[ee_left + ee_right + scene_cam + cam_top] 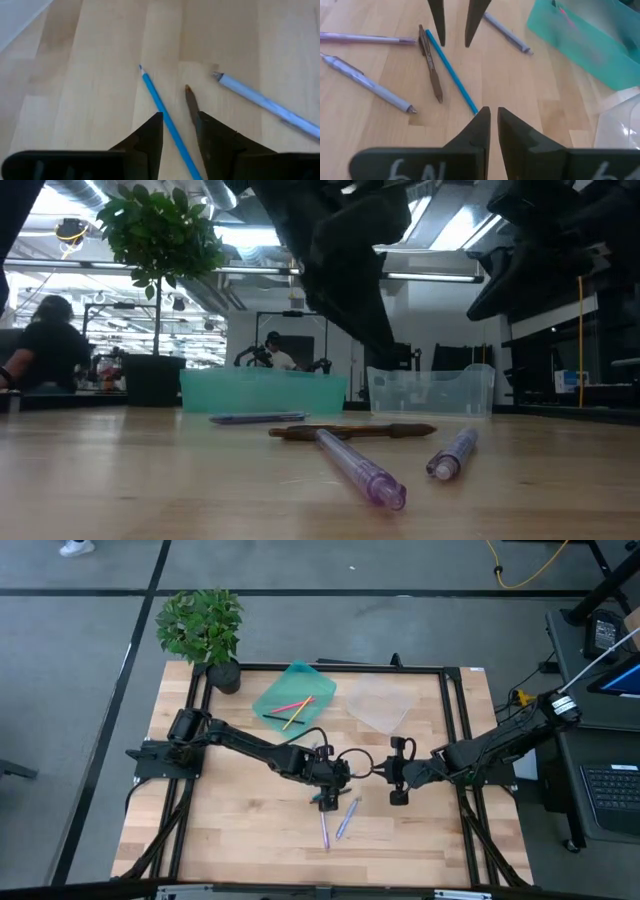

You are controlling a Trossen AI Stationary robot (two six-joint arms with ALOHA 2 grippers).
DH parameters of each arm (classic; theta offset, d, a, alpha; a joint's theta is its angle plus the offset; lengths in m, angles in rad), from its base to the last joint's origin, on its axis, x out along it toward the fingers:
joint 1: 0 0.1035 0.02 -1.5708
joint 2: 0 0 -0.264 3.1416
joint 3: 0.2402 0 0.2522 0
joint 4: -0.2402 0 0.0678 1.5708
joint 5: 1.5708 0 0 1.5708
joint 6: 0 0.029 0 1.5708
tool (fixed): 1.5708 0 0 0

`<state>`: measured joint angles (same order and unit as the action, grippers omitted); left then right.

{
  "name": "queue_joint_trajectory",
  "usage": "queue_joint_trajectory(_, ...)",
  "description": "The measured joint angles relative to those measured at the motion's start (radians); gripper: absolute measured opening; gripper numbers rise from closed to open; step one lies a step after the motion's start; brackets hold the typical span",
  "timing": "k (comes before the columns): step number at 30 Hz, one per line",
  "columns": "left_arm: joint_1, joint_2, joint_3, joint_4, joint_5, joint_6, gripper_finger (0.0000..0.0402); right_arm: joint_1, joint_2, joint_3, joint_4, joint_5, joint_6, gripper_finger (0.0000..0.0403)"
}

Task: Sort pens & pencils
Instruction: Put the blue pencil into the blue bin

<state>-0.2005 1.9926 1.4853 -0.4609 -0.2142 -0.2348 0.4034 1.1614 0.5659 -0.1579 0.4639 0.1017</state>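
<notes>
From above, the left gripper [327,802] hides the blue pencil [451,71] and brown pen [430,69] under it; its fingers [150,137] are apart, hovering well above the pencil. Two lavender pens [347,818] lie just beside it on the table [230,830], a third [507,33] towards the bins. The right gripper [489,120] hovers nearby, fingers slightly parted, empty. The teal bin [293,697] holds pink and yellow pencils [291,710]; the clear bin's [380,705] contents are unclear.
</notes>
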Motion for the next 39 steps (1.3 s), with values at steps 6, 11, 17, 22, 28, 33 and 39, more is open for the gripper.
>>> queue_joint_trajectory(6,0.012,0.017,0.0,-0.001,0.037,-0.034,0.0109,0.0,0.0,0.0,-0.003,0.0,0.011,0.0037)
queue_joint_trajectory(11,0.041,0.048,0.0,0.003,0.078,-0.052,0.0109,0.0,0.0,0.0,-0.005,-0.001,0.029,0.0037)
queue_joint_trajectory(17,0.062,0.098,0.001,0.001,0.155,-0.055,0.0109,0.0,0.0,0.0,-0.022,-0.001,0.037,0.0037)
queue_joint_trajectory(22,0.068,0.125,0.0,-0.003,0.165,-0.069,0.0109,0.002,0.0,0.0,-0.04,0.004,0.055,0.0037)
queue_joint_trajectory(28,0.068,0.136,0.001,-0.024,0.207,-0.121,0.0109,0.002,0.0,0.0,-0.044,0.006,0.055,0.0037)
queue_joint_trajectory(33,0.065,0.165,0.007,-0.044,0.216,-0.174,0.0109,0.002,0.0,0.0,-0.047,0.007,0.058,0.0037)
queue_joint_trajectory(39,0.061,0.19,0.009,-0.053,0.207,-0.185,0.0108,0.002,0.001,0.0,-0.047,0.007,0.068,0.0037)
